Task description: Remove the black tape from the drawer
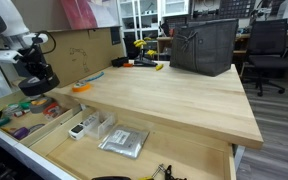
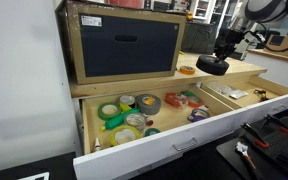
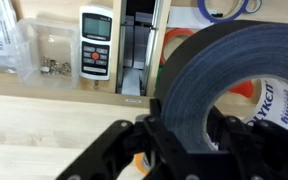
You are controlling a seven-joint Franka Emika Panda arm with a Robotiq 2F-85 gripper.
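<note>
The black tape (image 3: 199, 75) is a thick black roll that fills the right half of the wrist view, and my gripper (image 3: 189, 128) is shut on its wall. In both exterior views the gripper (image 1: 34, 72) (image 2: 224, 52) holds the black tape (image 1: 39, 87) (image 2: 212, 66) in the air. It hangs just above the wooden top, near the edge over the open drawers. The drawer (image 1: 44, 122) (image 2: 154, 150) is pulled out, with wooden dividers and several coloured tape rolls inside.
A wider open drawer (image 1: 174, 160) holds a clear plastic box (image 1: 96, 124), a bagged item (image 1: 122, 142) and a white handheld meter (image 3: 96, 42). On the wooden top (image 1: 164, 95) stand a dark box (image 1: 202, 45) and small tools (image 1: 144, 62). An office chair stands behind.
</note>
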